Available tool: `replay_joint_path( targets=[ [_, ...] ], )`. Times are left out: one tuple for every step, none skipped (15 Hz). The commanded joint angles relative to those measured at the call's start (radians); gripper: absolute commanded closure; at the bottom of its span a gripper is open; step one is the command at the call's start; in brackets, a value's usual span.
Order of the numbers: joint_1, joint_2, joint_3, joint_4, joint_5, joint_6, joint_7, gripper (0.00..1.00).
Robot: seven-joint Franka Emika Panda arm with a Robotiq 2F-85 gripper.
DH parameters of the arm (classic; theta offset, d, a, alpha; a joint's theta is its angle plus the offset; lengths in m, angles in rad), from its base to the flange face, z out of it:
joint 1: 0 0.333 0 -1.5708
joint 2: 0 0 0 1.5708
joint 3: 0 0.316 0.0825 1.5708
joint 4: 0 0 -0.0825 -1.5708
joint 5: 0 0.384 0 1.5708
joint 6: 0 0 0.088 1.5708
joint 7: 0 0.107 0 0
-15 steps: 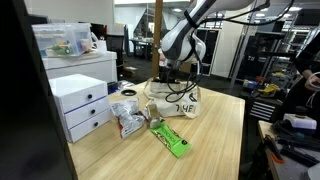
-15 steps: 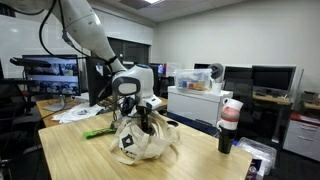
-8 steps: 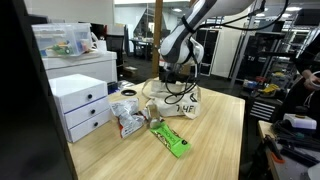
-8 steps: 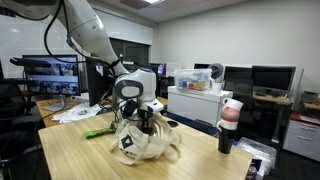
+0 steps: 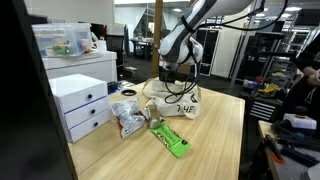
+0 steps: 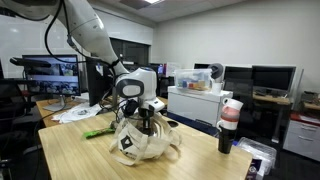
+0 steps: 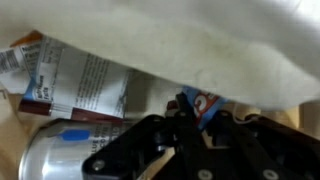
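Observation:
A white cloth bag (image 5: 182, 100) (image 6: 140, 142) with black lettering sits on the wooden table (image 5: 215, 140). My gripper (image 5: 172, 82) (image 6: 143, 118) reaches down into the bag's mouth. In the wrist view the white cloth (image 7: 210, 40) hangs over the gripper (image 7: 205, 116). Its black fingers (image 7: 185, 118) stand close together on a small blue, red and white packet (image 7: 205, 102). To the left lie a printed snack bag (image 7: 70, 75) and the top of a silver can (image 7: 65, 152).
A green packet (image 5: 170, 137) and a crumpled silver bag (image 5: 128, 120) lie next to the cloth bag. White drawers (image 5: 80, 105) stand at the table's side, with a clear box (image 5: 60, 40) above them. A cup (image 6: 230, 125) and monitors (image 6: 60, 75) stand nearby.
The jaws have closed in on the blue packet inside the bag. The arm itself has hardly moved.

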Motion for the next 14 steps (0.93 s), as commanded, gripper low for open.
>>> replay_joint_path(
  targets=[
    [0.015,-0.025,-0.022,-0.020,-0.047,-0.009,0.012,1.00],
    [0.014,-0.033,-0.024,-0.024,-0.058,-0.011,0.009,1.00],
    [0.006,-0.059,-0.023,-0.042,-0.059,-0.005,-0.004,0.98],
    [0.002,-0.068,-0.023,-0.048,-0.062,-0.005,-0.008,0.99],
    [-0.002,-0.082,-0.024,-0.055,-0.062,-0.004,-0.013,0.99],
    [-0.007,-0.109,-0.027,-0.069,-0.060,-0.005,-0.019,1.00],
    [-0.011,-0.131,-0.028,-0.083,-0.057,-0.006,-0.024,0.99],
    [-0.013,-0.161,-0.035,-0.097,-0.058,-0.011,-0.025,0.99],
    [-0.016,-0.188,-0.038,-0.115,-0.055,-0.013,-0.030,0.99],
    [-0.017,-0.223,-0.046,-0.136,-0.056,-0.013,-0.032,0.99],
    [-0.017,-0.237,-0.052,-0.145,-0.059,-0.016,-0.031,0.99],
    [-0.017,-0.266,-0.064,-0.162,-0.064,-0.021,-0.029,0.99],
    [-0.018,-0.274,-0.073,-0.162,-0.070,-0.044,-0.024,0.99],
    [-0.020,-0.295,-0.085,-0.170,-0.078,-0.070,-0.021,0.99]
  ],
)
